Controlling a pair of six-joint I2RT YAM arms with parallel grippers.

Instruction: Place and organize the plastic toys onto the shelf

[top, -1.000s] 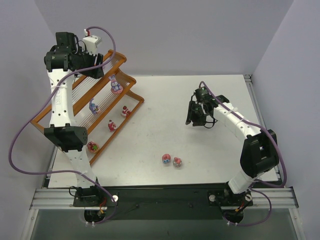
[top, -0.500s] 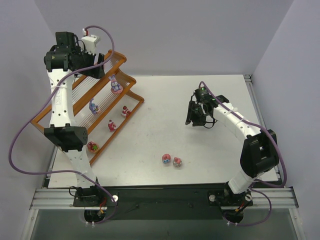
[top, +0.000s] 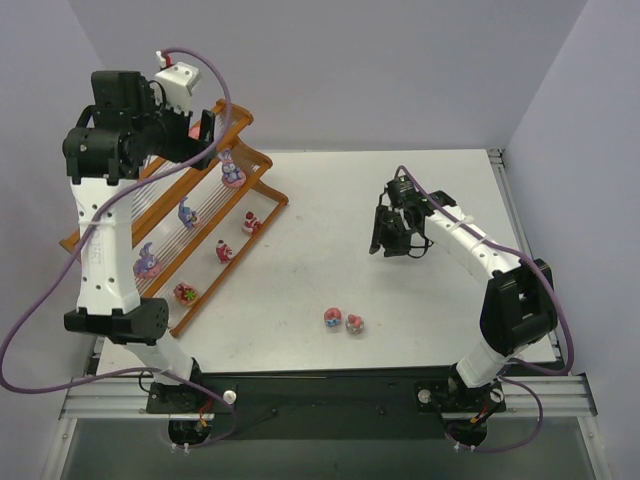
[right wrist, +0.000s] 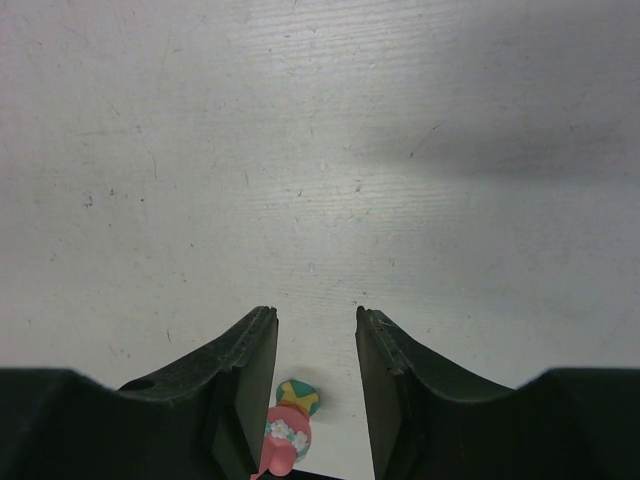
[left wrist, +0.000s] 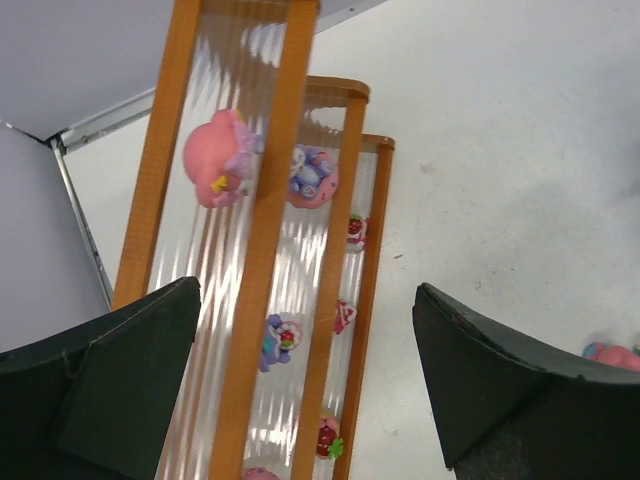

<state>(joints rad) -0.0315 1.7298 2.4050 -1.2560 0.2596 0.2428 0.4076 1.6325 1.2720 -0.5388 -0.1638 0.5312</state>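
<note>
The shelf (top: 262, 160) stands at the far left, and the left wrist view looks down its tiers (left wrist: 270, 250). Several toys sit on it: a pink one (left wrist: 222, 158) on the top tier, purple-pink ones (top: 232, 172) (top: 187, 212) (top: 147, 262) on the middle tier, and red ones (top: 250, 221) (top: 225, 252) (top: 185, 293) on the lowest. Two toys (top: 333, 318) (top: 355, 323) lie on the table. My left gripper (top: 205, 138) hangs open and empty above the shelf's far end. My right gripper (top: 393, 240) is open, low over the table. A pink toy with a green top (right wrist: 290, 425) lies on the table, well away from its fingers.
The white table (top: 400, 190) has a metal rail (top: 505, 200) along its right edge. Grey walls close in on the left, back and right. The shelf's frame reaches up near my left wrist. A pink toy (left wrist: 610, 355) shows at the right edge of the left wrist view.
My left arm has swung left and up, away from the shelf, uncovering a purple-pink toy on the middle tier. The right arm has barely moved.
</note>
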